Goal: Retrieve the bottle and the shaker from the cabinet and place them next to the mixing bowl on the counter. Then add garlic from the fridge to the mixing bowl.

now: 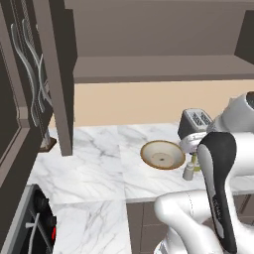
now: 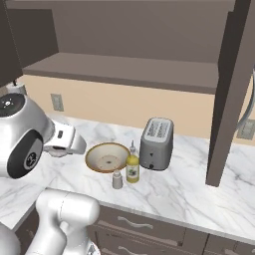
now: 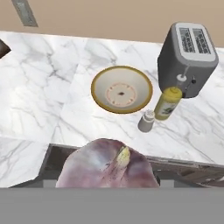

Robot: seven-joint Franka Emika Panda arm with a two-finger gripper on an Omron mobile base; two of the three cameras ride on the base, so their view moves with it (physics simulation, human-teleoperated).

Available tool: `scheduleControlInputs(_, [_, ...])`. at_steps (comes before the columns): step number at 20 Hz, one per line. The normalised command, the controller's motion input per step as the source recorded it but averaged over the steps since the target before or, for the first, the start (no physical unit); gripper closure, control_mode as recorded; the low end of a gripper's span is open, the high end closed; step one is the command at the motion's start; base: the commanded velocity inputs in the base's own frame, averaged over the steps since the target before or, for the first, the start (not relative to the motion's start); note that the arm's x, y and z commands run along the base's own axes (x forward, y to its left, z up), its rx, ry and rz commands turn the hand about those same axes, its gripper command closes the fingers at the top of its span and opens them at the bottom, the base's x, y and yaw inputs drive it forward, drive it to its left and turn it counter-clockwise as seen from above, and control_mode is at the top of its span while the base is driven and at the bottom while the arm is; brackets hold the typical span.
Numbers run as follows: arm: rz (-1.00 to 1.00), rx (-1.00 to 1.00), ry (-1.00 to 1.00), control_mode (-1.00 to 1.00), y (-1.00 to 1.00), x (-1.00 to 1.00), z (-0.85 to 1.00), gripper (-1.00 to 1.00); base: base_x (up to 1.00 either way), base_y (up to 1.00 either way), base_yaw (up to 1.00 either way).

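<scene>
- claw pinching garlic (image 3: 107, 168), purple-skinned bulb, above the counter (image 3: 39, 100) front edge
- mixing bowl (image 3: 122, 89) on counter
- shaker (image 3: 146, 121) and bottle (image 3: 167, 103) just beside bowl; toaster (image 3: 187, 58) behind bottle
- cabinet (image 2: 129, 69) doors open

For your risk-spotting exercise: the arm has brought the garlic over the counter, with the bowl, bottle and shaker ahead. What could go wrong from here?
1. The garlic hangs nearer the counter edge than the mixing bowl; released early, it would likely miss the bowl.
2. The shaker and bottle stand close beside the bowl, with the toaster just behind; a low approach from that side might topple them.
</scene>
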Motion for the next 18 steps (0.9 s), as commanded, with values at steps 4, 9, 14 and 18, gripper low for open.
scheduleControlInputs(4, [-0.12,-0.08,0.10,-1.00,0.00,1.00,-0.11,1.00,0.00,0.00,0.00])
scheduleControlInputs(9, [-0.01,-0.01,0.08,-1.00,-0.05,0.59,-0.14,1.00,0.00,0.00,0.00])
scheduleControlInputs(14, [0.05,0.06,0.05,-1.00,-0.04,0.71,-0.79,1.00,0.00,0.00,0.00])
scheduleControlInputs(18, [0.08,0.01,0.11,-1.00,0.00,0.67,-0.70,1.00,0.00,0.00,0.00])
